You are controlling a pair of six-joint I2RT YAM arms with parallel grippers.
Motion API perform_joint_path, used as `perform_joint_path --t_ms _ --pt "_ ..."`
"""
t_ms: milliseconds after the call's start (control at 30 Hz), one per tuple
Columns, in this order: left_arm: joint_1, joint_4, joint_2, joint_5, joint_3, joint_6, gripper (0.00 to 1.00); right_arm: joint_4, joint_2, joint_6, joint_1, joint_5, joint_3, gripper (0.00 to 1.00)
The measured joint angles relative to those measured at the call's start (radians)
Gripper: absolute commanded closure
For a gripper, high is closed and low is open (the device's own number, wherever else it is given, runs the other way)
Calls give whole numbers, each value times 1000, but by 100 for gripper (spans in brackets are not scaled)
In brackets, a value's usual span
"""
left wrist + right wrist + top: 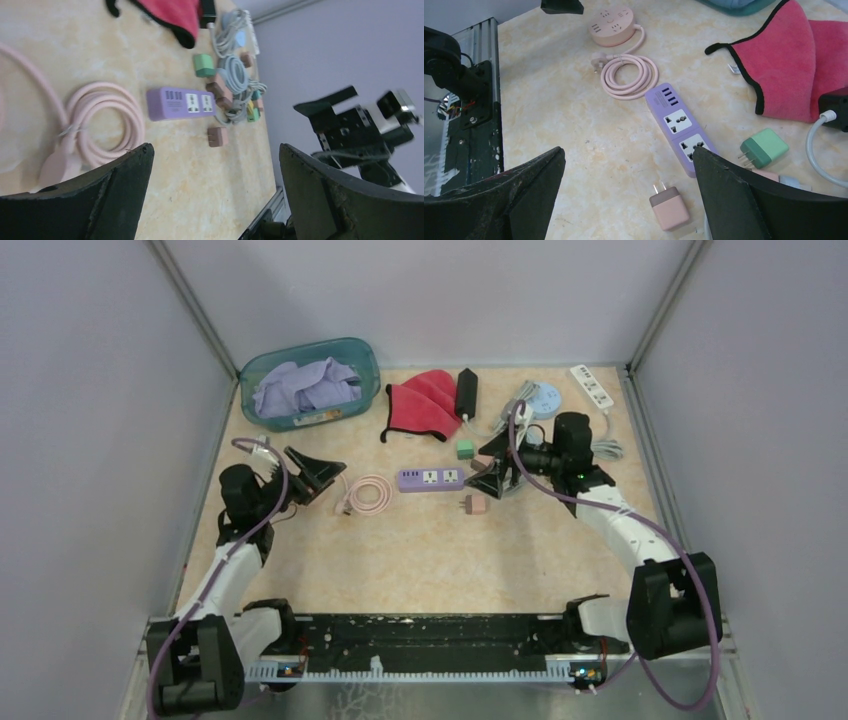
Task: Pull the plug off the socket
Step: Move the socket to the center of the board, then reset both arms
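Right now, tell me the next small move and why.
Probably lift the right pincer clear and back. It stands open and empty, the purple strip shows both sockets bare, and the pink plug lies loose beside it, so nothing seems left to pull.

1. You'll see the purple power strip (pixel 679 127) is smooth plastic with a slight sheen.
2. The pink plug (pixel 669 210) looks like matt plastic, and its prongs are bare metal.
3. The red cloth (pixel 794 65) is soft, napped fabric with black edging.
4. The pink cable (pixel 629 75) looks smooth and rubbery.
5. Your tabletop (pixel 564 130) is marbled and faintly glossy.
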Motion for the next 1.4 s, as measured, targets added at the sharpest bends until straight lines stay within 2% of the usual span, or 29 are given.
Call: perform_joint_path --t_ms 167,300,400,700,900,1133,1400 --pt "-80 76 -37 125 23 61 0 -27 -8 25 -35 9 24 1" --pt "-216 10 -61 136 136 165 0 -88 -19 74 -80 24 96 1" --pt "-275 -47 -79 134 237 238 0 -145 -37 108 -116 56 191 1" --pt "-282 -268 -100 92 460 436 0 -439 -74 56 -143 169 556 1" --pt "-282 -398 -72 69 588 576 0 -504 -148 101 -172 175 584 1" --pt "-282 -426 -101 19 506 699 0 -472 -172 190 -293 121 508 1" --pt "-261 -406 -125 -8 380 737 0 -427 -173 237 -370 59 470 1"
